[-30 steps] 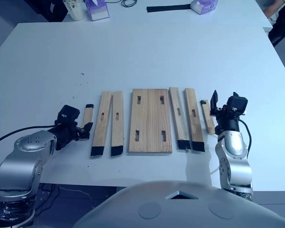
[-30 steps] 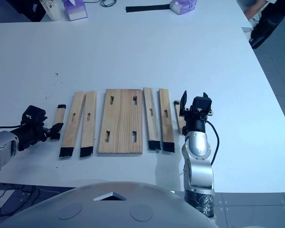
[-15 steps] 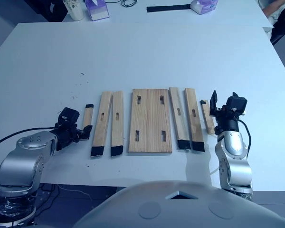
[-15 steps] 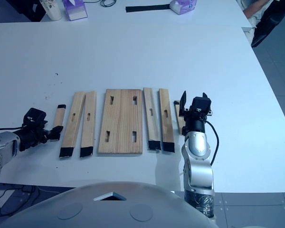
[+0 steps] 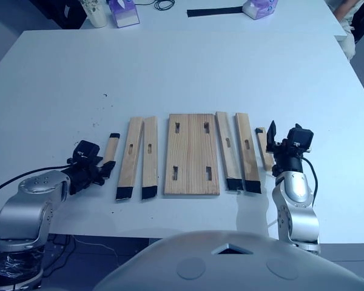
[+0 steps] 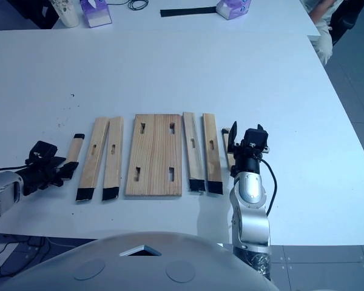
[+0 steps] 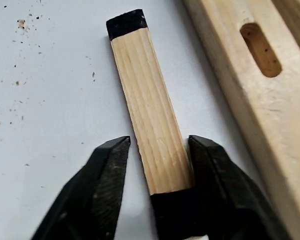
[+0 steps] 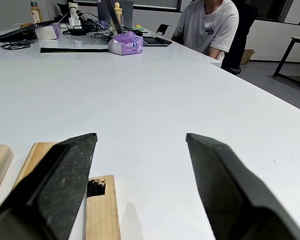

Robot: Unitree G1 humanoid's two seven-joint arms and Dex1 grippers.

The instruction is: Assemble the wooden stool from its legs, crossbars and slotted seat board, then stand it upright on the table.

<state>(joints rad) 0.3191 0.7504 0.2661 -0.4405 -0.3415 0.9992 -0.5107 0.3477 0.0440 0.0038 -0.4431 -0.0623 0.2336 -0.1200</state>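
Note:
The slotted seat board (image 5: 192, 153) lies flat mid-table. Two legs (image 5: 139, 157) lie to its left and two legs (image 5: 238, 151) to its right. A short black-tipped crossbar (image 5: 111, 147) lies at the far left. My left gripper (image 5: 103, 170) is open and straddles its near end. In the left wrist view the crossbar (image 7: 150, 105) runs between the fingers (image 7: 107, 185); one pad is close against it, the other apart. A second crossbar (image 5: 264, 147) lies at the far right. My right gripper (image 5: 283, 134) is part open just beside and above it, its fingers (image 8: 50, 185) to the right of the crossbar (image 8: 101, 210).
The white table (image 5: 188, 73) stretches bare behind the parts. Tissue packs (image 5: 124, 11), a cup (image 5: 96, 11) and a black strip (image 5: 215, 10) sit on the far table. The near table edge runs just in front of both arms.
My left gripper has slid slightly back toward the near edge along the left crossbar. The right gripper has sunk a little toward the right crossbar. The left crossbar has turned slightly; the other wooden parts have not moved.

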